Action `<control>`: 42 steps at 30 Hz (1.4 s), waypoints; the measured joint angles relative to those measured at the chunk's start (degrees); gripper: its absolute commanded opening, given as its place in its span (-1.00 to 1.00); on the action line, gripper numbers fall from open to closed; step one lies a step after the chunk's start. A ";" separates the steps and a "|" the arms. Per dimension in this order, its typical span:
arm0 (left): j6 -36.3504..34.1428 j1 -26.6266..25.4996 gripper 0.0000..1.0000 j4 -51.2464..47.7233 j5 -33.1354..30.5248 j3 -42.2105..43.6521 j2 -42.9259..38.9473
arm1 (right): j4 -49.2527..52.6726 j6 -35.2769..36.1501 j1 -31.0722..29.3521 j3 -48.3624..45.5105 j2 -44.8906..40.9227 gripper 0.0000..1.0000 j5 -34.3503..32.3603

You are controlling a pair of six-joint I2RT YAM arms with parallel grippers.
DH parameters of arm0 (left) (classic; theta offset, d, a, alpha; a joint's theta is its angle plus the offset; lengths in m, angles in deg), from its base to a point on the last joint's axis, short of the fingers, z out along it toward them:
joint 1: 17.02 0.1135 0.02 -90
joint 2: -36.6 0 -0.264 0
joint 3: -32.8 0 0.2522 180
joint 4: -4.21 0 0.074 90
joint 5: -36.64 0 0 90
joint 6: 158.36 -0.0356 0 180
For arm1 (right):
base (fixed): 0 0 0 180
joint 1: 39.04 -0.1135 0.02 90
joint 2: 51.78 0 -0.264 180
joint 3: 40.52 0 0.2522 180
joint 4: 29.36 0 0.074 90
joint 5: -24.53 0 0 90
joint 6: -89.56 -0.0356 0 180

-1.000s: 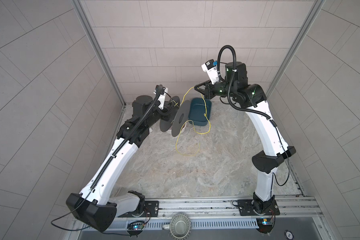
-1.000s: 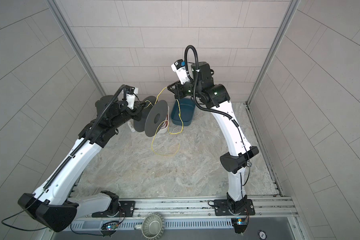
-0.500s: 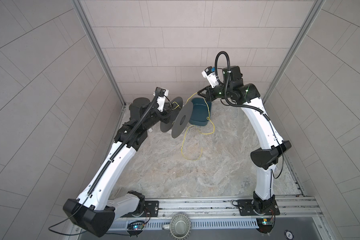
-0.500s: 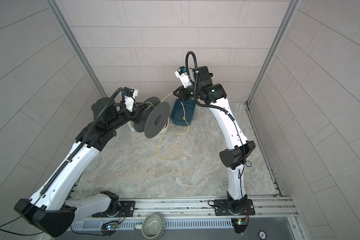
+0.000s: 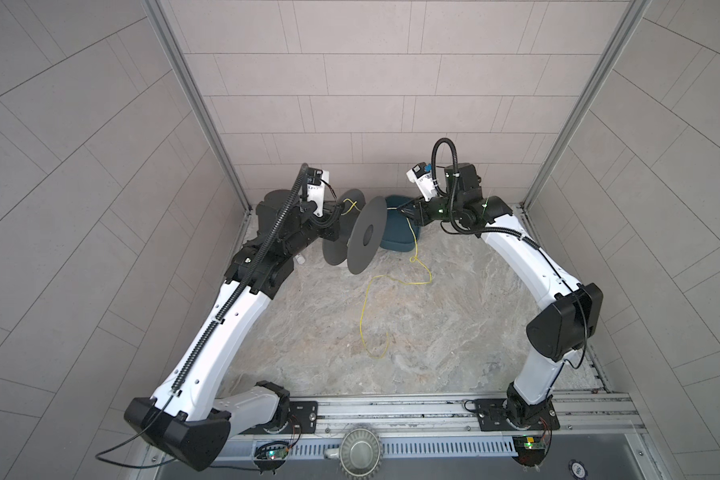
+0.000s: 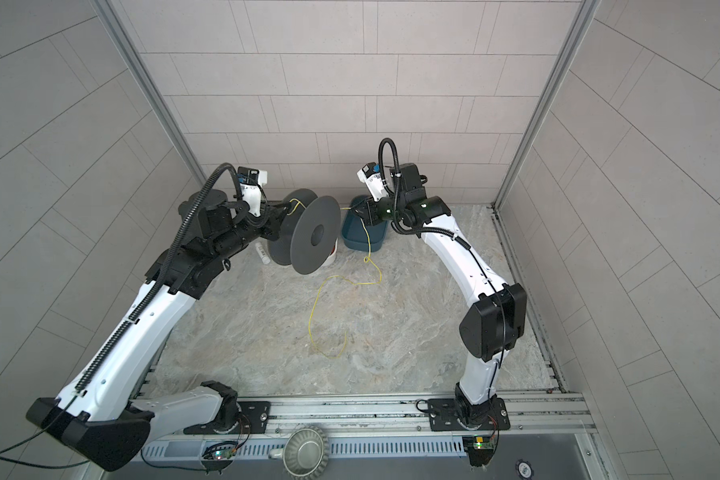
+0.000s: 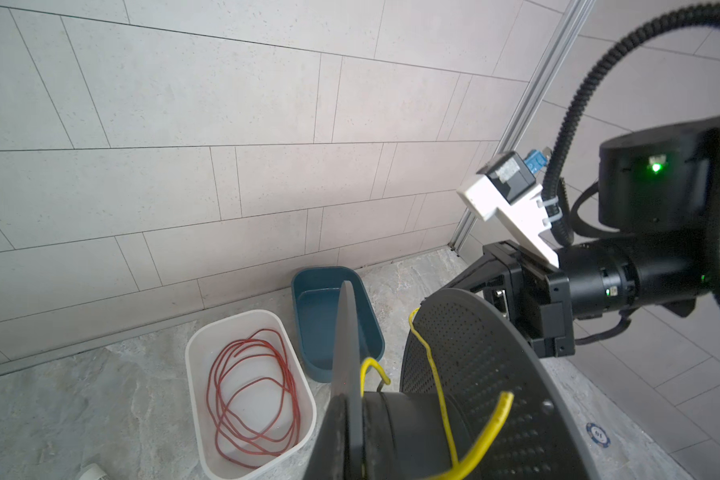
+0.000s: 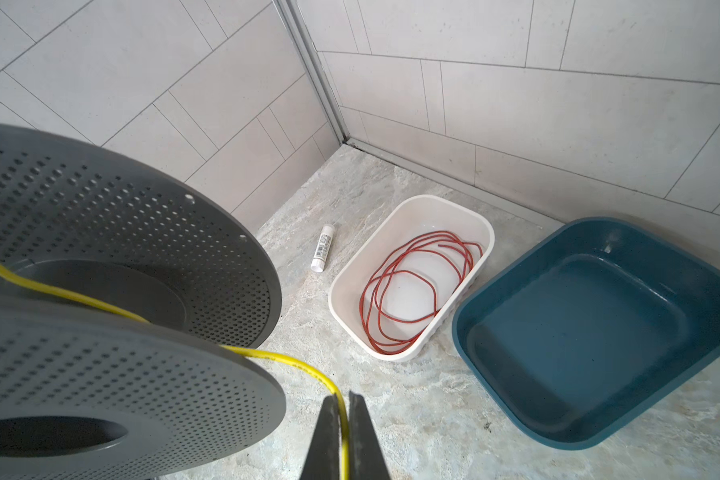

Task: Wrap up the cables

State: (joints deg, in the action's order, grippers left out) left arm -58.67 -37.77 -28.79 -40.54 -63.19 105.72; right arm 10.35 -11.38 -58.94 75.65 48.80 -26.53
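A grey spool [image 5: 366,235] [image 6: 314,235] hangs above the floor at the back. My left gripper [image 5: 330,226] [image 7: 350,440] is shut on its rear flange. The yellow cable [image 5: 364,307] [image 6: 310,316] crosses the spool's hub [image 7: 416,428], where a short end sticks out. From there it runs to my right gripper [image 5: 404,212] [image 8: 344,419], which is shut on it just right of the spool [image 8: 121,257]. Beyond that gripper the cable drops and lies in one loose loop on the stone floor.
A blue bin [image 5: 395,245] [image 8: 578,332] stands at the back wall under my right gripper. Beside it a white bin [image 7: 196,353] [image 8: 412,208] holds a coil of red wire [image 7: 250,395] [image 8: 412,286]. A small white tube [image 8: 323,247] lies near the left corner.
My right gripper has come down toward the spool with the cable in it. The slack loop on the floor has spread further toward the front. The spool has barely shifted.
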 measured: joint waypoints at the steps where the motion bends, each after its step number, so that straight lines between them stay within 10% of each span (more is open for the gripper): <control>1: 0.92 0.00 -1.00 0.09 -0.28 -0.48 0.37 | -1.92 -0.74 0.04 -1.44 -0.44 -0.83 0.22; 13: 8.96 0.13 -1.00 3.37 -4.59 -3.41 1.68 | -10.99 -6.01 0.02 -11.43 -0.74 -0.46 -0.28; 19: 9.35 0.13 -1.00 3.37 -5.86 -4.07 1.68 | -12.07 -7.02 0.02 -11.63 -1.09 0.21 -0.17; 26: 8.76 0.50 -1.00 2.60 -7.10 -6.14 1.68 | -11.50 -7.32 0.15 -13.42 -5.03 0.27 0.13; 42: 7.85 1.81 -1.00 -1.81 -8.44 -9.79 3.39 | -11.39 -7.82 1.25 -23.21 -14.34 -1.00 1.29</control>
State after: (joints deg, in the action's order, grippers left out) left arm -50.82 -35.96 -30.61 -48.98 -72.98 109.11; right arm -1.03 -19.20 -57.70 52.43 34.46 -25.24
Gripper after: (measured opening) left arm 0.077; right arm 0.052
